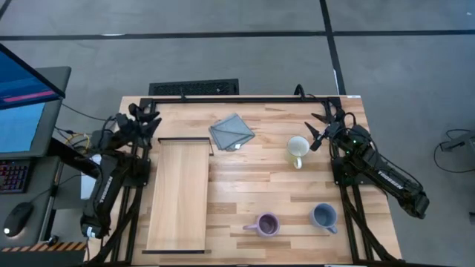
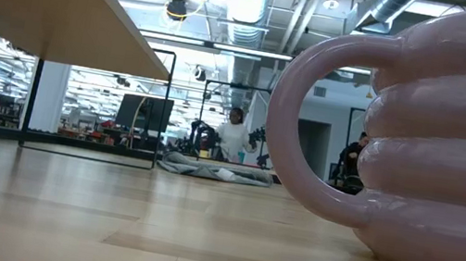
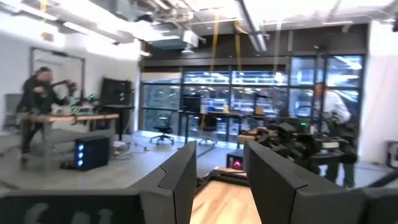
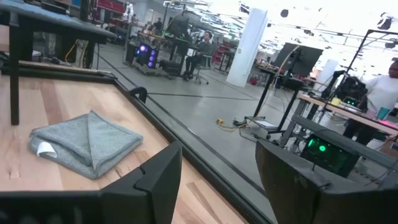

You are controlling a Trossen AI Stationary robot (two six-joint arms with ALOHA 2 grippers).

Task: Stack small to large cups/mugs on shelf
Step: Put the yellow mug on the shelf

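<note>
High view: no mug picked yet, shelf [image 1: 178, 194] bare at left, cream mug [image 1: 297, 148], purple mug [image 1: 266, 224], grey-blue mug [image 1: 323, 216] on tabletop; right gripper [image 1: 321, 130], fingers apart, beside cream mug, likely grasps next; left gripper [image 1: 143, 119] partly open, moving.

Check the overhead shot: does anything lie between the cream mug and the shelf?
Only bare planks separate the cream mug from the shelf; the grey cloth sits farther back.
</note>
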